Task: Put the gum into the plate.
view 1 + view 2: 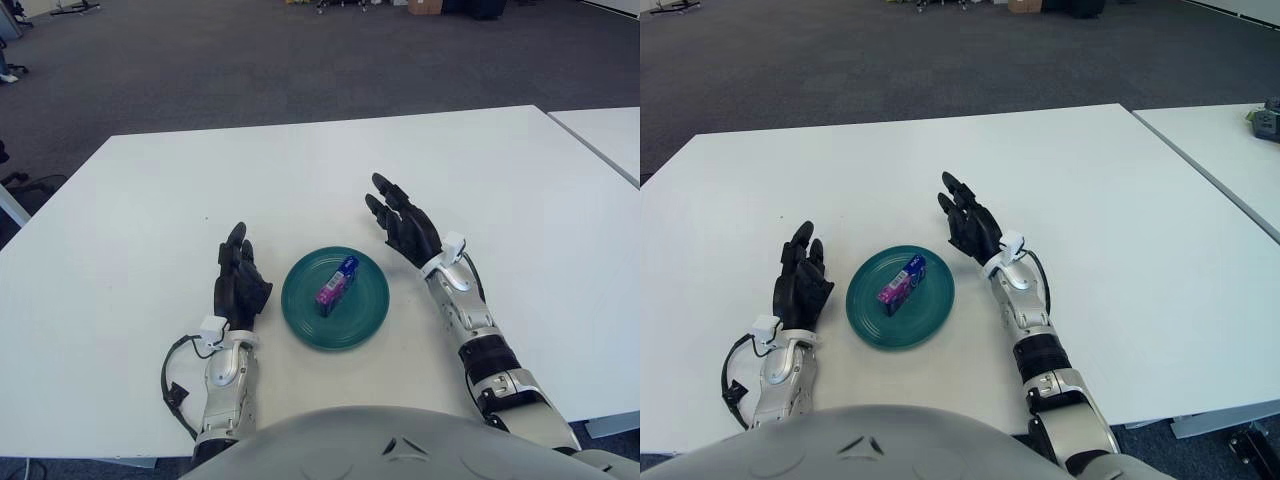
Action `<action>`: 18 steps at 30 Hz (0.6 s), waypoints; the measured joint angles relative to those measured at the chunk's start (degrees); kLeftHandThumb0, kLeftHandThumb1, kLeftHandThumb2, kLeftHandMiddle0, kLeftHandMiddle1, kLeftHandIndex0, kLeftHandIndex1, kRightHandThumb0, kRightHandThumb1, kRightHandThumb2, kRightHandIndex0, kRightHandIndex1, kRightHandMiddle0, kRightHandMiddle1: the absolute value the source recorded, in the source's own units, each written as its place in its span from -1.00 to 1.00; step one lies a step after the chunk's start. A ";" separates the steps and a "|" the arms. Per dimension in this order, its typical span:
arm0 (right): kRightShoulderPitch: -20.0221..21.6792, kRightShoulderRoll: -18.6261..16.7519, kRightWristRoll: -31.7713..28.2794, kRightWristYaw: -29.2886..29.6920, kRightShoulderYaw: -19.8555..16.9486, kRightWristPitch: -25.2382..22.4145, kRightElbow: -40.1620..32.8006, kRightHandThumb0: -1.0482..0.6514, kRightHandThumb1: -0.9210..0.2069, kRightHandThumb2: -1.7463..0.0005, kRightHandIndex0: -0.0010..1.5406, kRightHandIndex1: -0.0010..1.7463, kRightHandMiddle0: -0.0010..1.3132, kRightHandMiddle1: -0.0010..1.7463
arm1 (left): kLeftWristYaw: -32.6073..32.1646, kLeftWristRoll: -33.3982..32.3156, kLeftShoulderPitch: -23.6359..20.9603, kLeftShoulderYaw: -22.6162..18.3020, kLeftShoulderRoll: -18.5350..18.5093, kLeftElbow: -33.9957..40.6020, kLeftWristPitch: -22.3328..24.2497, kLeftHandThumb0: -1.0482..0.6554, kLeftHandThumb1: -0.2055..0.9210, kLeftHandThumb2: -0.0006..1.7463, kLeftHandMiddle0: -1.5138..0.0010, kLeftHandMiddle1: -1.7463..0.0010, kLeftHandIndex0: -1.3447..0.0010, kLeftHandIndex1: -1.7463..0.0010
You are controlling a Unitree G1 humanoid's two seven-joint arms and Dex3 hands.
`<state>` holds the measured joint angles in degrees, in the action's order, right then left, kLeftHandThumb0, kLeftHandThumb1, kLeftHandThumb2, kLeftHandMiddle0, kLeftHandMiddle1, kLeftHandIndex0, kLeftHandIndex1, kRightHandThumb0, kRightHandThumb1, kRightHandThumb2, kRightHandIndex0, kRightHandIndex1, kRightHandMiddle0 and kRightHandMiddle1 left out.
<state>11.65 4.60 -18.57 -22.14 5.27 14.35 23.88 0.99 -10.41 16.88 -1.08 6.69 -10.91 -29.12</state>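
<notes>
A small purple and blue pack of gum (336, 285) lies inside the round teal plate (365, 315) on the white table, near the front edge. My right hand (402, 222) shows just right of the plate and a little behind it, fingers spread, holding nothing. My left hand (240, 275) shows just left of the plate, fingers straight and relaxed, holding nothing. Neither hand touches the plate or the gum.
A second white table (605, 135) stands to the right across a narrow gap. Dark carpet lies beyond the table's far edge. A black cable (172, 385) loops beside my left wrist.
</notes>
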 measured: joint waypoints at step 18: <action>-1.96 -0.12 4.78 0.99 -6.91 11.37 11.53 -1.00 -1.00 0.04 -0.99 -1.00 -0.97 -0.97 | 3.56 -0.14 -0.10 -0.90 -0.17 -0.81 -0.95 -1.00 1.00 0.14 0.82 1.00 1.00 0.45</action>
<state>9.69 4.48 -13.79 -21.15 -1.64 25.72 35.41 4.55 -10.56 16.78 -1.98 6.52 -11.72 -30.07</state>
